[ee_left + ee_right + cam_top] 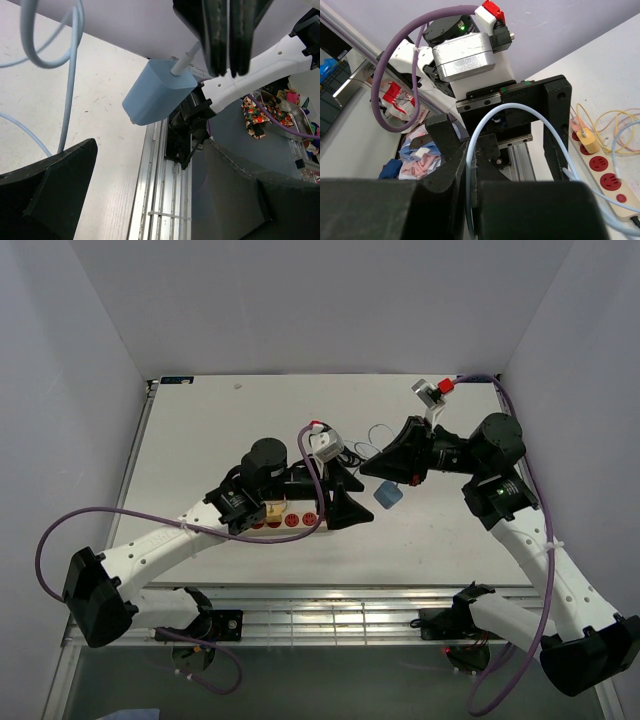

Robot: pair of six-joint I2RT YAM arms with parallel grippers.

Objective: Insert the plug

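A light blue plug (157, 92) hangs tilted above the table by its pale blue cable (70, 85). My right gripper (471, 165) is shut on that cable (520, 107) just above the plug (388, 497), which sits below its fingers (225, 35). My left gripper (150, 200) stands open, with nothing between its fingers and the plug ahead of them. From above, the left gripper (357, 496) faces the right gripper (372, 470) closely. The cream power strip (290, 521) with red sockets lies under the left wrist.
A yellow plug (588, 140) with a thin yellow lead sits in the strip (602, 175). Loose loops of blue cable (378, 433) lie behind the grippers. The table's aluminium front rail (165, 200) is well away from the left gripper.
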